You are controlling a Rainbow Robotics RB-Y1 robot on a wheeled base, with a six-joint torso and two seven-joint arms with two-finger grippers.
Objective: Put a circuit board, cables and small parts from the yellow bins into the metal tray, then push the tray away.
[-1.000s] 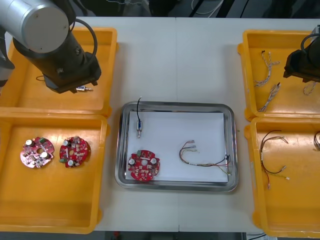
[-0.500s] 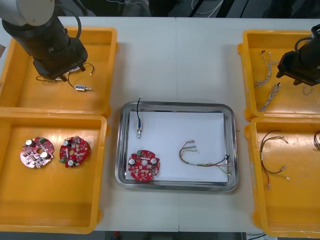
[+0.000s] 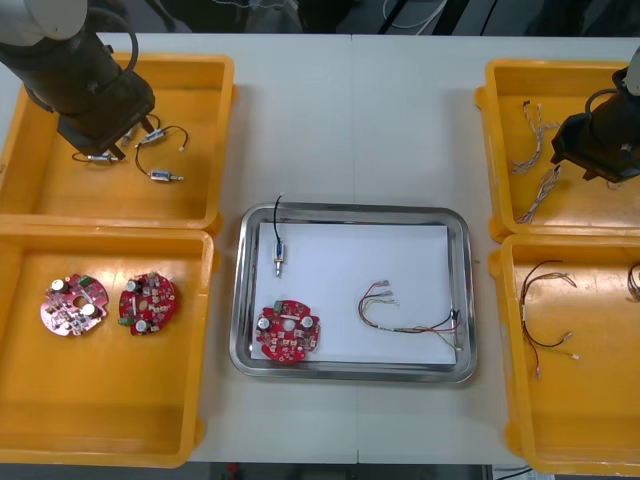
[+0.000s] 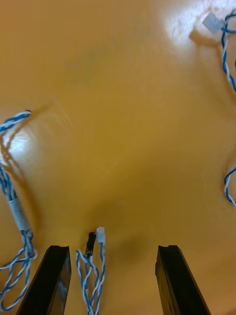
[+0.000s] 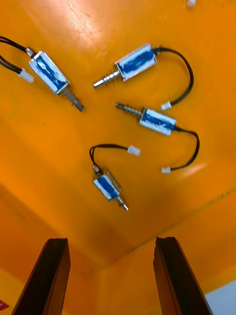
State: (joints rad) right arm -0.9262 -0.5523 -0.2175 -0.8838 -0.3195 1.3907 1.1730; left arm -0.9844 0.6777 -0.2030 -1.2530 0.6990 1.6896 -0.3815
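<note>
Right wrist view: a blue-white cable (image 4: 92, 268) lies between the right gripper's (image 4: 112, 250) open jaws. Also open, the left gripper (image 5: 110, 241) hangs above small metal parts (image 5: 109, 186).

Light table (image 3: 350, 120), faint seam (image 3: 352, 150) down its middle, dark space (image 3: 330, 15) beyond

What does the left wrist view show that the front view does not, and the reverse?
Left wrist view: the left gripper, fingers open, above four small metal parts with black leads. Front view: the metal tray holding a circuit board, a cable and one tray part; the right arm over the far right bin. Both: the far left yellow bin with parts on its floor.
</note>
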